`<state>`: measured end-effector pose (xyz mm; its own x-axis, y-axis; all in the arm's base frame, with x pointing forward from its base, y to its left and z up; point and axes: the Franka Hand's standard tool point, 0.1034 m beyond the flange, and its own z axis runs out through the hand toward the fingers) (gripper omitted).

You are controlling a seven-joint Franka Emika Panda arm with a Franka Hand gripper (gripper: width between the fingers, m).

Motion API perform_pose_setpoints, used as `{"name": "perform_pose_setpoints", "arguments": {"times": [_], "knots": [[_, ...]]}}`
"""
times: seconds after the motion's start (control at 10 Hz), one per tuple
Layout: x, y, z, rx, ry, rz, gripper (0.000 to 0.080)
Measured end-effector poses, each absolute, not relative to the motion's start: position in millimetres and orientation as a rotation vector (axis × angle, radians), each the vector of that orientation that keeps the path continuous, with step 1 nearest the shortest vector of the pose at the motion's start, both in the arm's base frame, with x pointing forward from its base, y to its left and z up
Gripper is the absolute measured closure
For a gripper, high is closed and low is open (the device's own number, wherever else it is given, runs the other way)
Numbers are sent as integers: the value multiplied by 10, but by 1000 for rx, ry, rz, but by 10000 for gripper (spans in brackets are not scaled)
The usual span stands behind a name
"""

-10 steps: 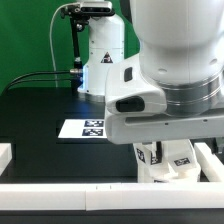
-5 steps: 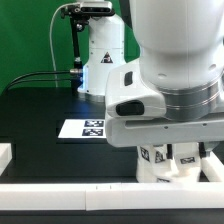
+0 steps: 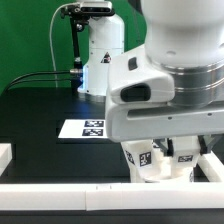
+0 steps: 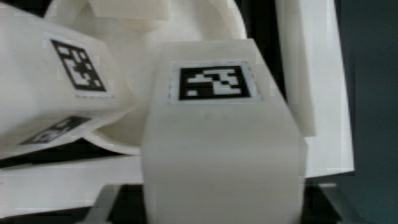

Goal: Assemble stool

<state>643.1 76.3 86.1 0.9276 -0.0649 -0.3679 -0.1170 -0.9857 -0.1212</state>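
Observation:
The wrist view is filled by a white stool leg [image 4: 222, 140] with a square tag on its face. My gripper [image 4: 222, 208] is shut on this leg, and a dark finger [image 4: 121, 200] shows at each side of it. Beside it lie other white stool parts, one a tagged piece [image 4: 63, 70]. In the exterior view my gripper [image 3: 160, 150] hangs under the big arm, low at the exterior view's right, down among the tagged white stool parts [image 3: 142, 160]. The arm hides most of them.
The marker board [image 3: 85, 128] lies flat on the black table left of the arm. Long white border rails run along the front [image 3: 90, 196], the exterior view's left [image 3: 5, 152] and right [image 3: 214, 160]. A white robot base [image 3: 100, 55] and cables stand behind.
The jaws have gone from wide open to shut on the stool leg. The hand has shifted a little in the exterior view, and the tagged parts beneath it show at slightly different spots.

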Motion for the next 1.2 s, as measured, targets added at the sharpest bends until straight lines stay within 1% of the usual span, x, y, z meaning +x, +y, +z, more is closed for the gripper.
{"name": "perform_pose_setpoints", "arguments": {"times": [0.1,0.4,0.7,0.9,1.1,1.2], "knots": [[6384,804,875,-2959,159,506,460],[6182,813,764,-2981,205,389,460],[6239,846,732,-2992,204,319,460],[6300,874,761,-3011,209,145,460],[6413,891,796,-3020,213,-107,460],[6401,929,809,-3019,215,-201,460]]}}
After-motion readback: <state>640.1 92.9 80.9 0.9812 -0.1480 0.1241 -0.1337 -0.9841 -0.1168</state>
